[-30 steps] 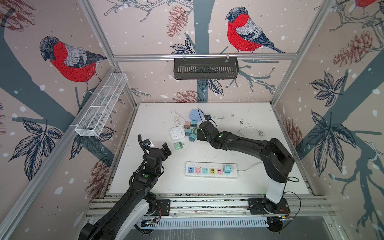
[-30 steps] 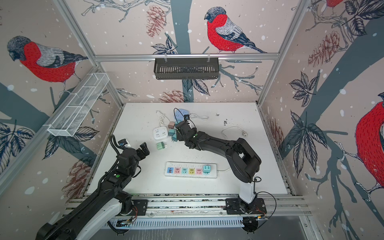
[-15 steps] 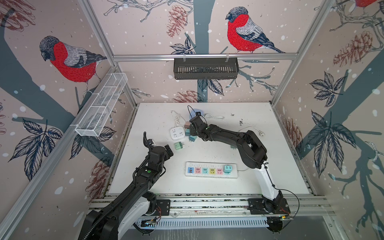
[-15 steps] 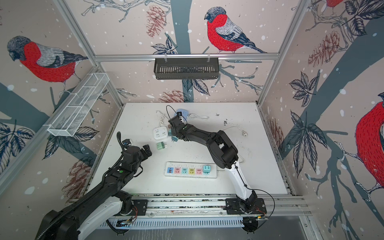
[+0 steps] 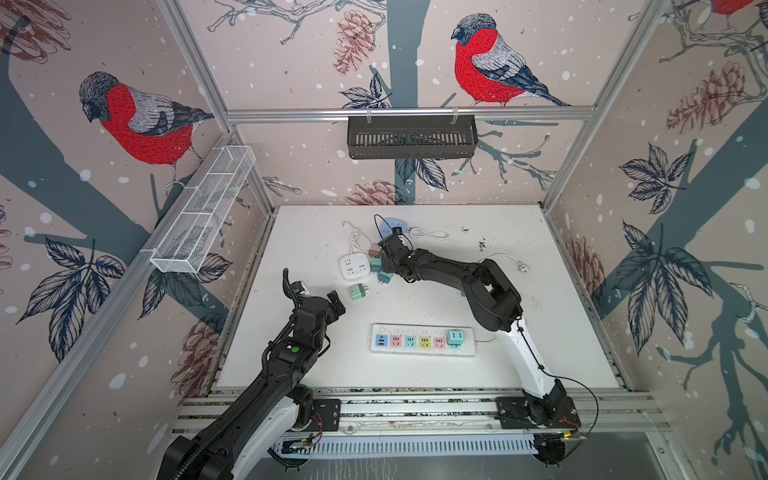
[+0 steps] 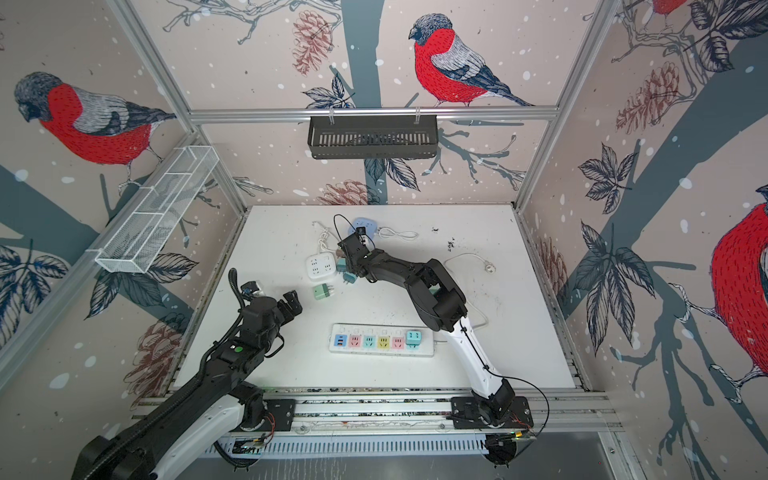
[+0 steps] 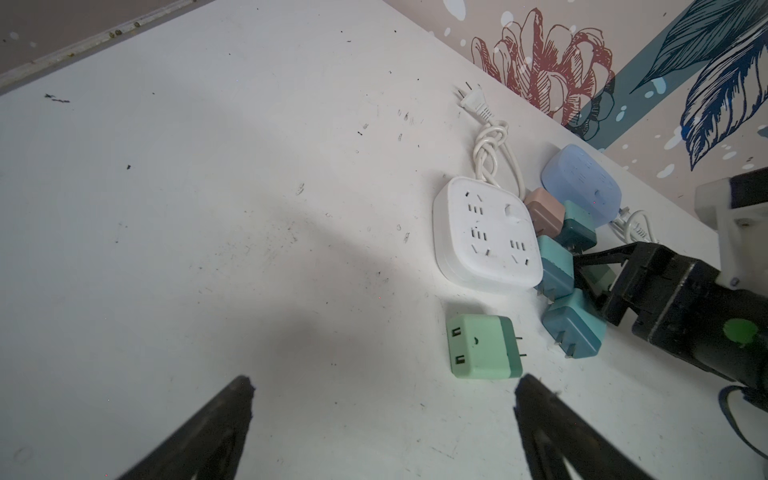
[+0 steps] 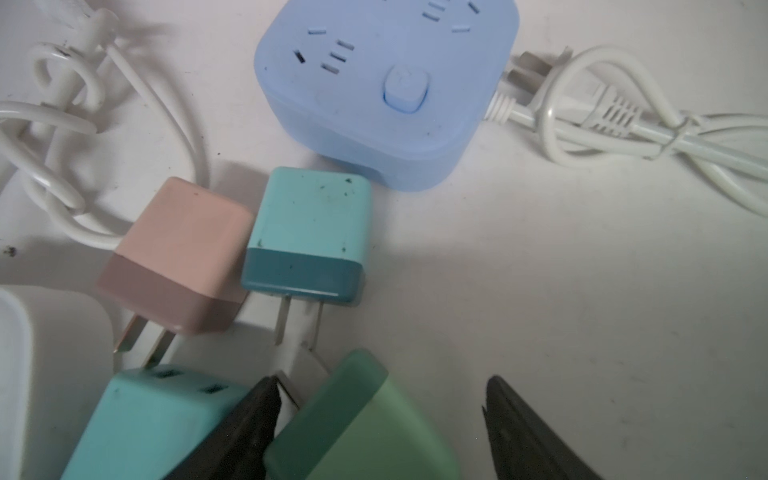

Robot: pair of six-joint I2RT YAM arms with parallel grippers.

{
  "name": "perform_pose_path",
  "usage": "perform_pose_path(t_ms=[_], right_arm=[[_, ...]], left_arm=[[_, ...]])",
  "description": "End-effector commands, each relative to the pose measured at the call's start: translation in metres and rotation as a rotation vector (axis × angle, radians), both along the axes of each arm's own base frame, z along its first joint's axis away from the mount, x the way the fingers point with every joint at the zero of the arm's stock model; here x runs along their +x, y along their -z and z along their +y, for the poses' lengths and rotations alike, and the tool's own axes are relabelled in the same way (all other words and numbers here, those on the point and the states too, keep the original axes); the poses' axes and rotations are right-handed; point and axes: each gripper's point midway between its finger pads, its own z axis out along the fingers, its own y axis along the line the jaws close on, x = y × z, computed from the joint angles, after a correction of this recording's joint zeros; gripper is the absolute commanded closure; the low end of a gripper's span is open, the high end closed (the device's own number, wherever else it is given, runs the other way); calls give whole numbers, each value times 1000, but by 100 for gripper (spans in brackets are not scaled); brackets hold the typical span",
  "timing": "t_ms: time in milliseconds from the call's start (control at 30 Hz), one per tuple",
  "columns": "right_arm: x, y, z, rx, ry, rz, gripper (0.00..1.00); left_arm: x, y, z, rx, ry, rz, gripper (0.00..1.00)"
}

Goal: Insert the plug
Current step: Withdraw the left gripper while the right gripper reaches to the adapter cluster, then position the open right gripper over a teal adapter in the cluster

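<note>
The right gripper (image 8: 382, 380) is seen partly open around a green plug (image 8: 361, 424). One finger (image 8: 253, 424) is touched by the plug and a gap is left at the other, so nothing is clamped. Just ahead, a teal plug (image 8: 309, 232) and a pink plug (image 8: 178, 249) are lying, with a blue socket (image 8: 386, 83) beyond. The power strip (image 5: 422, 341) is placed well behind. The left gripper (image 7: 384, 380) is wide open and empty, with a mint plug (image 7: 482, 352) just ahead.
</note>
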Motion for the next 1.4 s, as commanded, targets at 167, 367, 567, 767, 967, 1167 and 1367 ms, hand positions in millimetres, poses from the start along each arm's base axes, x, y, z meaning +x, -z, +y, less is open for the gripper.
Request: perform_pose_path(t_ms=[167,367,567,767,967,1167,1367], right_arm=[[13,20,1,-19,41,27,22],[11,19,-3,-37,65,15,23],[0,7,-13,-34,72,4,23],[-10,-11,-25,-17,76,-20,23],[-19,-34,-35,16,91,-51,23],[-22,-58,-28,80,83,-97,21],[-6,-47,-17,82,91,-85,18]], left_arm=[[0,-5,2,-20,-15,-38,2],[-1,-6,2,-23,-14,-48,2],[-1,-6,2,-23,-12,-47,2],[-1,-7,1,-25,-10,-50,2],[-1,-6,1,-26,-6,-50,2],[-2,-6,-1,-31,2,-49,2],[-1,-7,-1,-31,2,-52,2]])
